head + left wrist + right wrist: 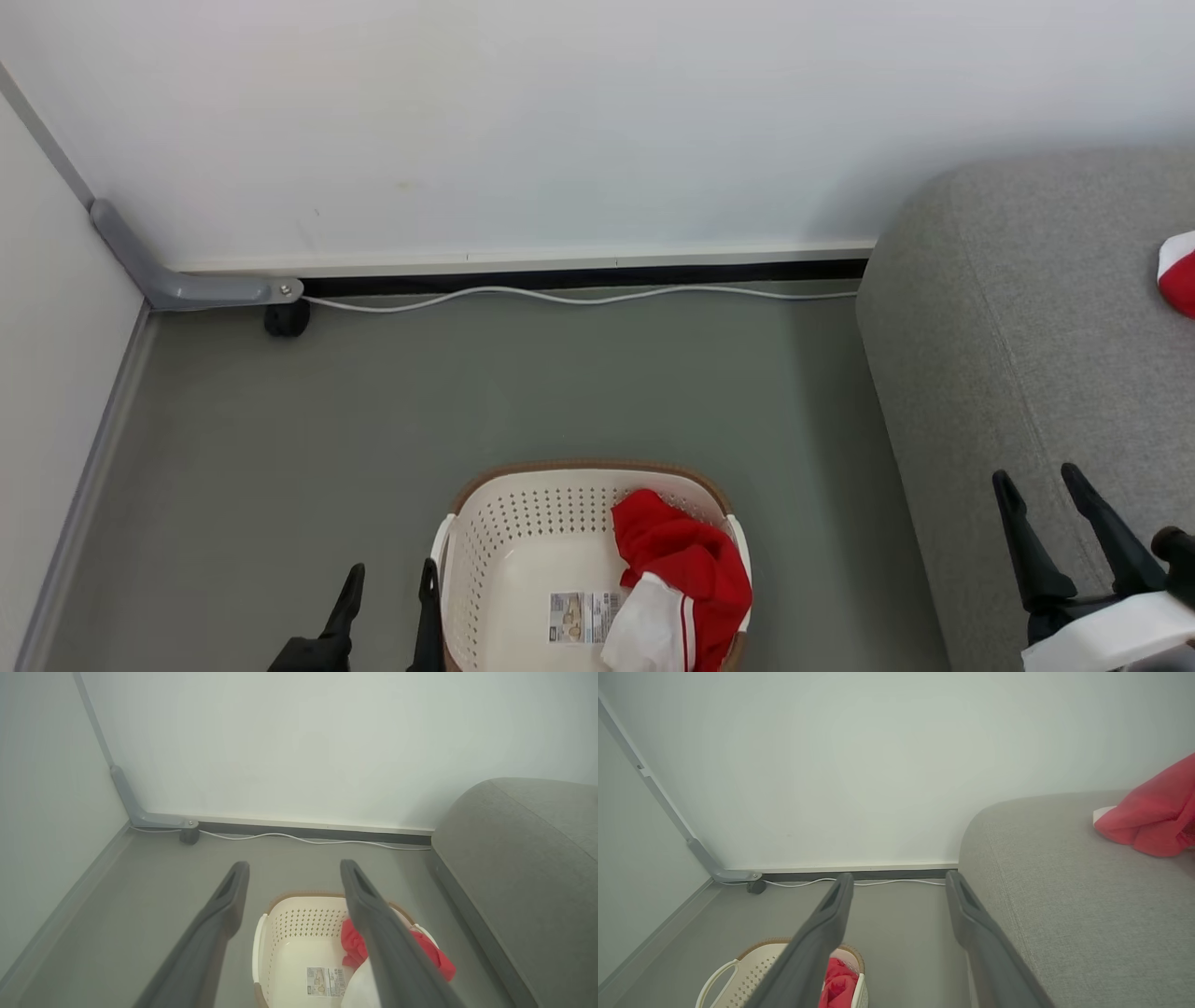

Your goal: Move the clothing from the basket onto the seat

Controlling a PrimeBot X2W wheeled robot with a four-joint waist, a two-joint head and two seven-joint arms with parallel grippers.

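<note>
L gripper (392,571): jaws spread, empty, just left of the basket (523,523) rim. R gripper (1034,478): spread, empty, over the sofa (1008,308) front edge. A red-white garment (686,565) is bunched against the basket's right wall. A second garment (1178,271) is already on the sofa top. Likely btwn transfers; next move: reach into the basket and pinch cloth. R wrist view shows more of the sofa piece; L wrist view shows the basket's label (325,981).

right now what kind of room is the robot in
Probably a corner of a home-style room: a grey sofa, a laundry basket holding red clothing on the floor, a cable along the wall.
</note>
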